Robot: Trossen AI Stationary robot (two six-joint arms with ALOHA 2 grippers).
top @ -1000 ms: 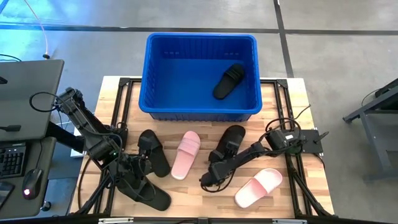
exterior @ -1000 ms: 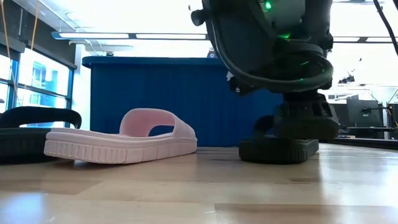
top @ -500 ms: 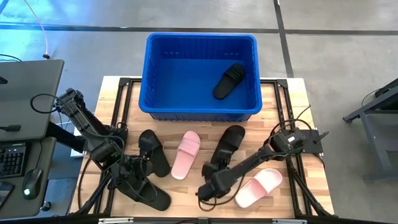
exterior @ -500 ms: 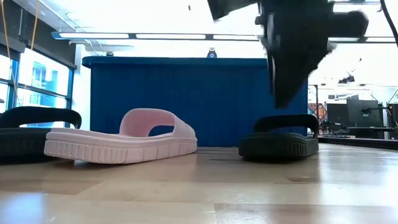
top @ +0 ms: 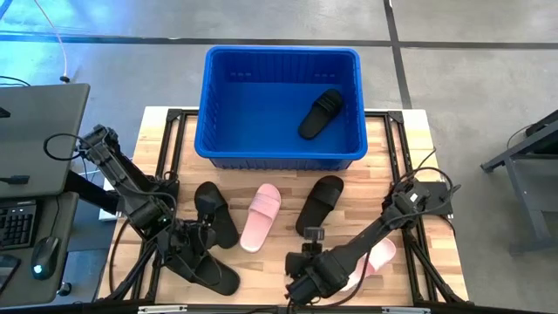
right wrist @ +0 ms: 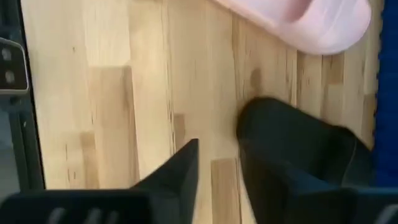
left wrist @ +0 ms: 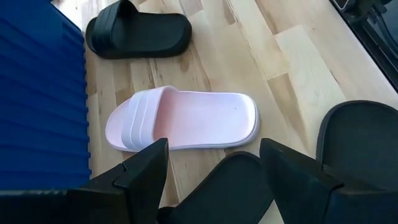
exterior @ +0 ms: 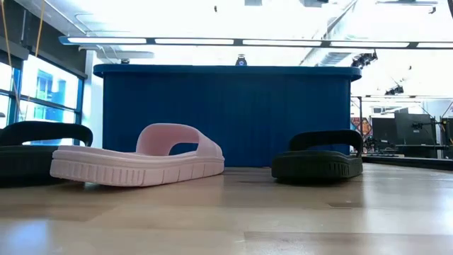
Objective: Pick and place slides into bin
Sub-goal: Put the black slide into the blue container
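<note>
The blue bin (top: 281, 105) stands at the table's far side with one black slide (top: 320, 113) lying in it. On the table lie a black slide (top: 217, 215), a pink slide (top: 260, 216), a black slide (top: 320, 202), a second pink slide (top: 375, 258) partly under my right arm, and a black slide (top: 207, 272) near the front left. My left gripper (left wrist: 214, 168) hangs open above the left black slide (left wrist: 227, 186). My right gripper (top: 301, 281) is up over the front edge, open by a narrow gap (right wrist: 217, 180) with only bare wood showing in it.
A desk with a laptop and a mouse (top: 44, 253) stands left of the table. Bare wood (exterior: 233, 212) lies between the slides and the front edge. In the low view the bin (exterior: 226, 113) stands behind the pink slide (exterior: 141, 159) and the black slide (exterior: 318, 157).
My right gripper has risen from the middle black slide, swung toward the table's near edge and tipped further downward, leaving the low view. The slide has stayed flat on the table where it was.
</note>
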